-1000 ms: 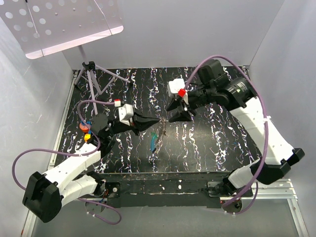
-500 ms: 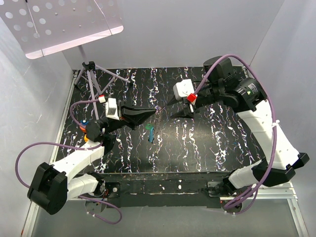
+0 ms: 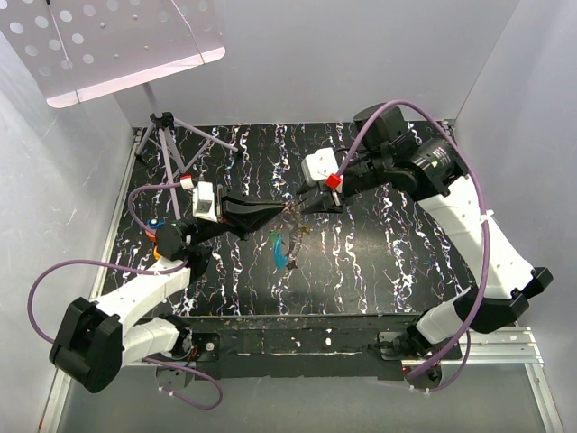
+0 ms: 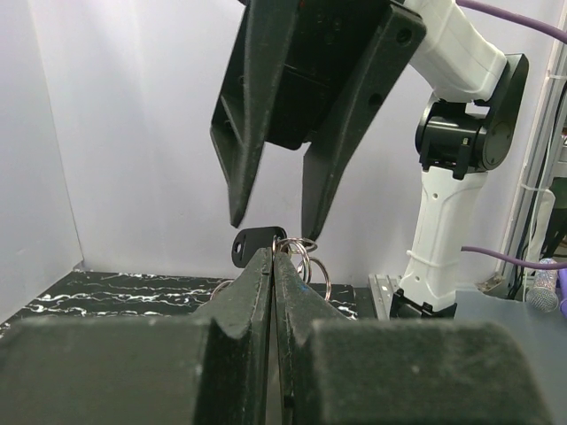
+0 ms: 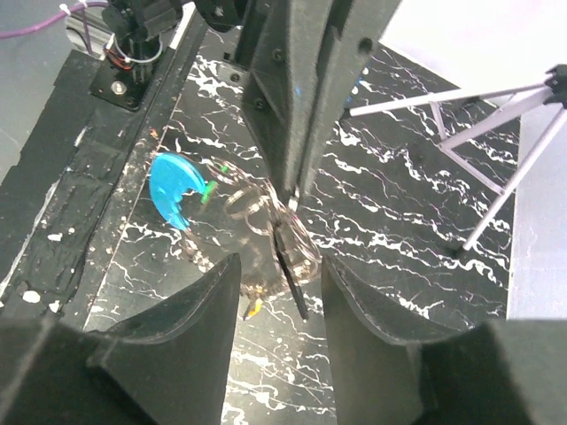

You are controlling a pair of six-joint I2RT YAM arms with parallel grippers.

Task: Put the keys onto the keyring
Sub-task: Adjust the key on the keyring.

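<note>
change since earlier: the right pincer (image 3: 303, 206) has swung left and now sits tip to tip with the left pincer (image 3: 285, 211); the left arm has barely shifted in the last half second.
left pincer: fully closed, its two fingers pressed flat together and pinching the keyring (image 4: 303, 257) at their tips, raised off the counter (image 3: 388, 244).
right pincer: moderately wide, gripping nothing; in the left wrist view its two fingers come down on either side of the left pincer's tip and of the dark key head (image 4: 252, 243).
keyring: several overlapping wire loops bunched at the left pincer's tip, lying between the right pincer's fingers in the right wrist view (image 5: 266, 212).
keys: hanging below the two tips in a small cluster (image 3: 287, 248); the blue key (image 5: 173, 190) swings out to one side. whether each key is threaded on the loops cannot be told.
surroundings: a small tripod (image 3: 167, 135) stands at the far left corner of the counter, well apart from both arms.
</note>
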